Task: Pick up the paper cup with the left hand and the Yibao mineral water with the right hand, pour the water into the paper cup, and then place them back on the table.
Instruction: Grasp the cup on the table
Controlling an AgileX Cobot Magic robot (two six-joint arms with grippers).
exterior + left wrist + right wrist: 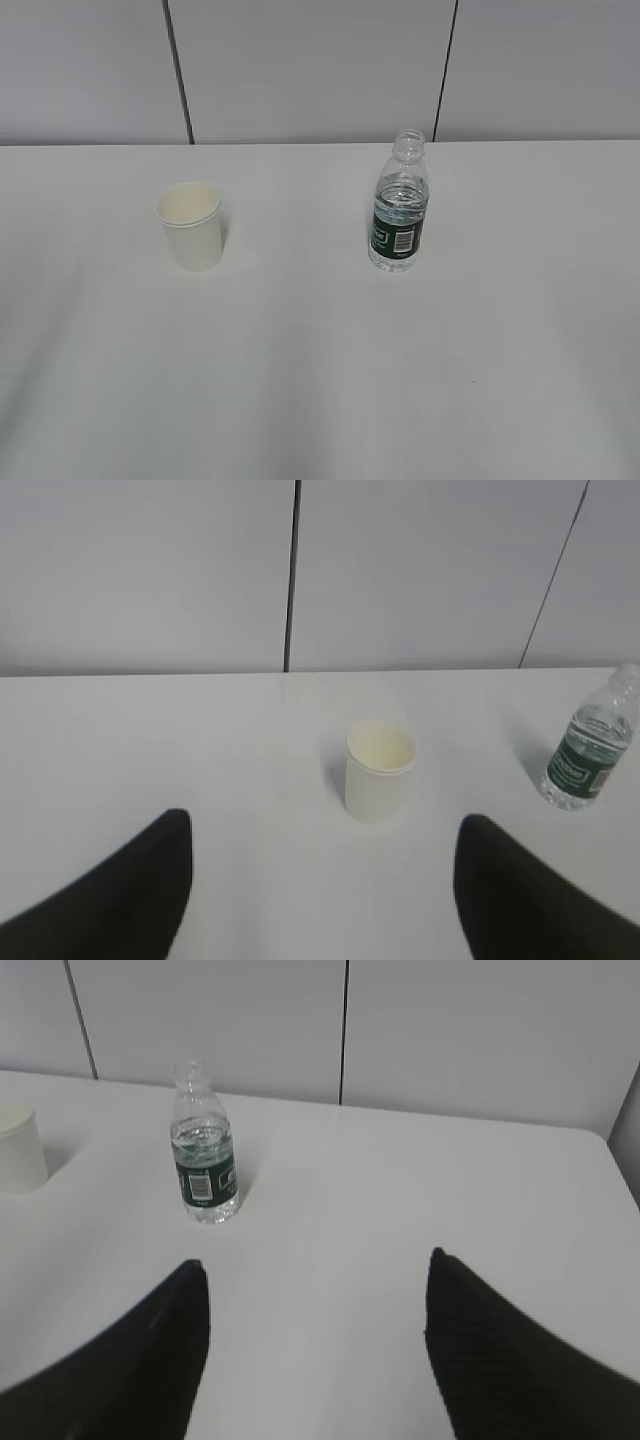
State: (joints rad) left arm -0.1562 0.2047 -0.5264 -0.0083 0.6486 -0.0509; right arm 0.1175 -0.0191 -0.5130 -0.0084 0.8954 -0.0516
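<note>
Left tool [320,880] open, paper cup [380,770] just ahead, untouched.

In the left wrist view the frame's bottom edge is cutting off both black fingers of the left hand [320,880], so only their blurred tips are showing, and the right edge is clipping the side of the Yibao mineral water [588,748]. In the right wrist view the right hand [318,1345] is likewise showing only two dark fingers running off the bottom, while the left edge is slicing away much of the paper cup [20,1150]. The print on the bottle's label is staying too small to read in every view, and both arms are lying wholly outside the exterior view.
</note>
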